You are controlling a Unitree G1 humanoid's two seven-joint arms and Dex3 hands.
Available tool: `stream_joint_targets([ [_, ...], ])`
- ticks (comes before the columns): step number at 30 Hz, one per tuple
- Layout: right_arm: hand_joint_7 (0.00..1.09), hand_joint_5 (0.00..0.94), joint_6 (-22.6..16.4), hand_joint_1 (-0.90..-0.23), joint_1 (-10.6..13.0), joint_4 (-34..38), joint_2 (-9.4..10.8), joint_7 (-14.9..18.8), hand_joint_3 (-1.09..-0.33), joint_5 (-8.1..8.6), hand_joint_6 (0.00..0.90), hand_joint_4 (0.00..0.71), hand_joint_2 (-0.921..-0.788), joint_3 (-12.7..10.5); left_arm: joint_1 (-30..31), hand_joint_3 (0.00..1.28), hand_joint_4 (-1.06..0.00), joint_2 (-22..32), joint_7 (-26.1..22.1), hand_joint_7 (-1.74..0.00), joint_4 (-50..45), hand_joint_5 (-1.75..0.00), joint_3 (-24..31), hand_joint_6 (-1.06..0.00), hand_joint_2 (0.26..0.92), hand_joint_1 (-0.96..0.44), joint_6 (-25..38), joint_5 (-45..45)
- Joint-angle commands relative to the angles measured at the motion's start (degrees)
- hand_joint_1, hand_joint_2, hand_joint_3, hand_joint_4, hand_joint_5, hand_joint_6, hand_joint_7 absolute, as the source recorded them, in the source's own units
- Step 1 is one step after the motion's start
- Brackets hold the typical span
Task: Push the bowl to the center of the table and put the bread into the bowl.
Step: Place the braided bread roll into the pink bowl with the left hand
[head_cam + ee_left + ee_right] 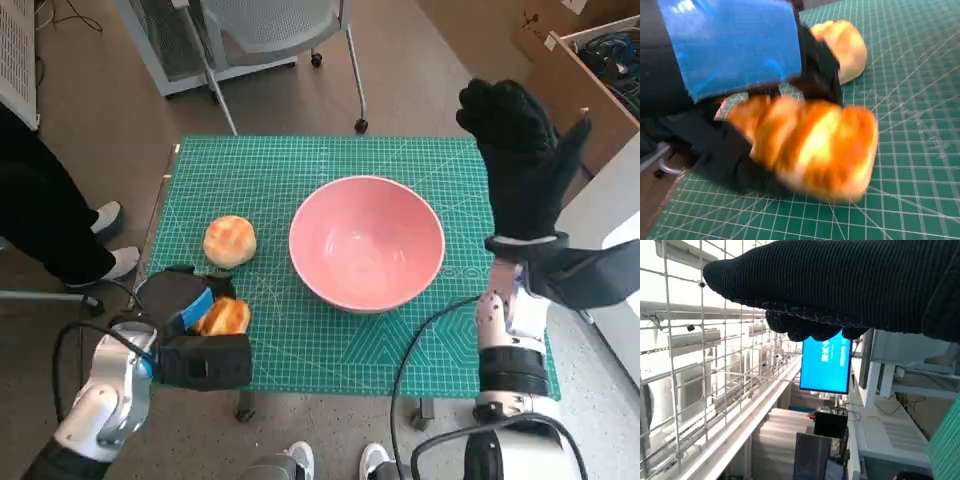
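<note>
table [450, 360], green cutting mat | on it: pink bowl [367, 242]; round bun [229, 241]; bread [224, 316]

The left hand [195, 325] hides much of the held bread [224, 316], blurred in the wrist view.

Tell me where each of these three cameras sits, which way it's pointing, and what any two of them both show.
Head view: from the head, steeply down on the green mat, pink bowl, both arms.
Left wrist view: behind the left hand, which grips a bread roll.
Right wrist view: behind the right hand, facing a room with a blue screen.
Head and left wrist views share both rolls, including the loose roll.
</note>
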Motion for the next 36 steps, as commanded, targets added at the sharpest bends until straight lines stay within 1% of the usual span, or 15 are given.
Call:
stream_joint_targets([
  [1, 0.25, 0.003, 1.1, -0.523, 1.8, -0.5, -0.3, -0.3, -0.519, -0.20, 0.352, 0.379, -0.921, 0.1, -0.7, 0.28, -0.74, 1.4, -3.9, -1.13, -7.7, -1.19, 4.8, -0.64, 0.792, 0.00, 1.8, -2.1],
  [2, 0.25, 0.003, 1.1, -0.523, 1.9, -0.6, -0.3, -0.3, -0.520, -0.18, 0.351, 0.379, -0.921, 0.1, -1.0, 0.20, -0.74, 1.4, -4.5, -1.13, -8.9, -1.17, 5.5, -0.64, 0.833, 0.00, 2.0, -2.4],
  [6, 0.25, 0.002, 1.4, -0.523, 2.2, -1.2, -0.3, -0.4, -0.521, -0.14, 0.351, 0.378, -0.921, 0.1, -3.1, 0.09, -0.75, 1.4, -5.1, -1.15, -12.5, -1.11, 8.7, -0.64, 0.892, 0.00, 2.1, -3.5],
  [10, 0.25, 0.002, 1.5, -0.524, 2.3, -1.4, -0.4, -0.5, -0.522, -0.13, 0.351, 0.378, -0.921, 0.0, -6.5, 0.05, -0.75, 1.3, -3.6, -1.18, -13.1, -1.07, 11.8, -0.65, 0.908, 0.00, 0.1, -5.4],
  [16, 0.25, 0.002, 1.6, -0.525, 2.7, -2.1, -0.5, -0.8, -0.523, -0.32, 0.350, 0.378, -0.921, 0.0, -13.4, 0.02, -0.78, 1.3, -0.7, -1.17, -10.6, -1.02, 13.2, -0.67, 0.913, 0.00, -4.2, -7.3],
  [19, 0.25, 0.002, 1.5, -0.526, 2.9, -2.4, -0.6, -0.9, -0.523, -0.40, 0.347, 0.379, -0.921, 0.1, -18.6, 0.02, -0.79, 0.2, 0.7, -1.16, -8.5, -1.01, 12.1, -0.67, 0.912, 0.00, -6.2, -7.6],
  [22, 0.25, 0.002, 1.5, -0.520, 2.9, -2.5, -0.7, -1.2, -0.524, -0.60, 0.346, 0.379, -0.921, 0.1, -22.3, 0.01, -0.79, -1.0, 1.8, -1.16, -6.6, -1.01, 10.5, -0.69, 0.912, 0.00, -7.8, -7.2],
  [28, 0.25, 0.001, 1.0, -0.504, 3.1, -2.8, -0.8, -1.8, -0.537, -1.48, 0.341, 0.378, -0.921, 0.4, -30.4, 0.01, -0.78, -5.4, 3.8, -1.16, -1.6, -1.03, 4.8, -0.66, 0.919, 0.00, -11.2, -5.7],
  [32, 0.25, 0.000, 1.0, -0.503, 3.3, -3.0, -1.0, -1.8, -0.546, -1.64, 0.338, 0.377, -0.921, 0.4, -33.9, 0.02, -0.78, -7.5, 5.8, -1.17, 3.3, -1.04, 1.1, -0.64, 0.920, 0.00, -15.4, -4.8],
  [36, 0.25, 0.000, 1.1, -0.508, 3.8, -4.0, -0.9, -2.0, -0.549, -1.92, 0.337, 0.375, -0.921, 0.5, -38.4, 0.03, -0.77, -9.9, 8.2, -1.14, 11.5, -1.09, -3.3, -0.64, 0.920, 0.00, -22.3, -4.6],
])
